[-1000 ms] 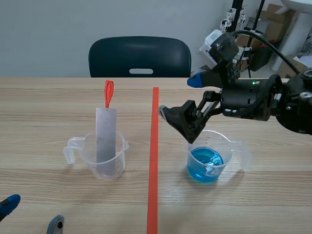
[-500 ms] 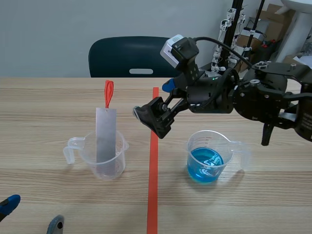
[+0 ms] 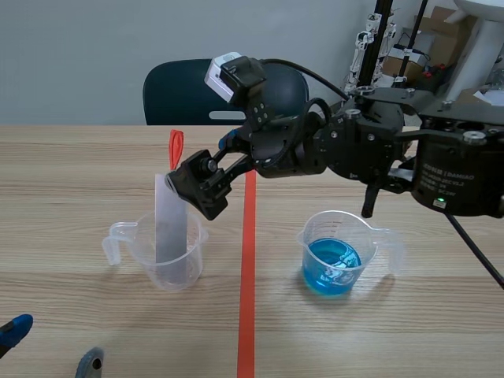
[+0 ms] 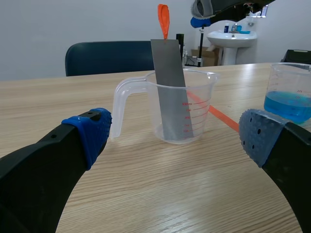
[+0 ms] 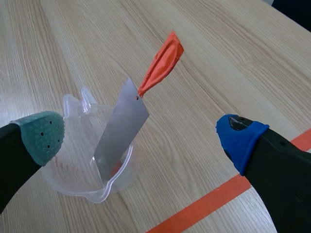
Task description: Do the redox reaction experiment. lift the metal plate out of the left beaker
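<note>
A grey metal plate (image 3: 170, 218) with an orange tab (image 3: 176, 150) on top leans upright in the clear left beaker (image 3: 167, 252). My right gripper (image 3: 206, 169) is open, reaching across the tape line, its fingers close beside the plate's upper end, touching nothing. In the right wrist view the plate (image 5: 120, 132) and tab (image 5: 162, 61) lie ahead of the open right gripper (image 5: 141, 141), over the beaker (image 5: 85, 162). My left gripper (image 4: 177, 133) is open low at the table's near edge, with the beaker (image 4: 180, 109) and plate (image 4: 171, 80) ahead of it.
A second beaker (image 3: 342, 250) holding blue liquid stands right of the orange tape line (image 3: 248, 260). A dark chair (image 3: 226, 91) is behind the table. The left gripper's fingertips (image 3: 16, 329) show at the near left corner.
My right arm has swung left across the tape line, from above the blue beaker to beside the plate's top. The plate, beakers and left gripper have stayed put.
</note>
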Tool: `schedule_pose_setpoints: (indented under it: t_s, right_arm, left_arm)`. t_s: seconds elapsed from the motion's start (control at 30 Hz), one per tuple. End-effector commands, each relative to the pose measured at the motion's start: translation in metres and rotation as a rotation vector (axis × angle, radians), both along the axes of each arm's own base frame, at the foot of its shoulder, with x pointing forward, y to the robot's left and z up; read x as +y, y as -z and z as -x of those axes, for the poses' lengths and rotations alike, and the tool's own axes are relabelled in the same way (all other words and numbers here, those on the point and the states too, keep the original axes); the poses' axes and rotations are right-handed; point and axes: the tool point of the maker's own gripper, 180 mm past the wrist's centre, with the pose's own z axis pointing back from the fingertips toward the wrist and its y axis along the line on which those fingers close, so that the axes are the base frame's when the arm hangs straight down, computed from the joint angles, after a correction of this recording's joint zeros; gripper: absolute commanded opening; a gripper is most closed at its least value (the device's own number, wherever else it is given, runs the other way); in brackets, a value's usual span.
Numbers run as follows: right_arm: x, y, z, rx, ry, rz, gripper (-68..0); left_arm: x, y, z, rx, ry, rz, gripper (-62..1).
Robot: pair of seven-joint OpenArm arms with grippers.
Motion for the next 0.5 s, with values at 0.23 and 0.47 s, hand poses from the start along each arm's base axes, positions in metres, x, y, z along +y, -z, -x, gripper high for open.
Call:
schedule_pose_setpoints:
  t_s: [0.23, 0.47]
  right_arm:
    - [0.012, 0.015, -0.009, 0.026, 0.01, 0.02, 0.4]
    - [0.022, 0.015, -0.019, 0.005, 0.014, 0.03, 0.4]
  left_arm:
    - [0.001, -0.007, -0.002, -0.034, -0.004, 0.012, -5.8]
    - [0.001, -0.007, -0.002, -0.033, -0.004, 0.012, -5.8]
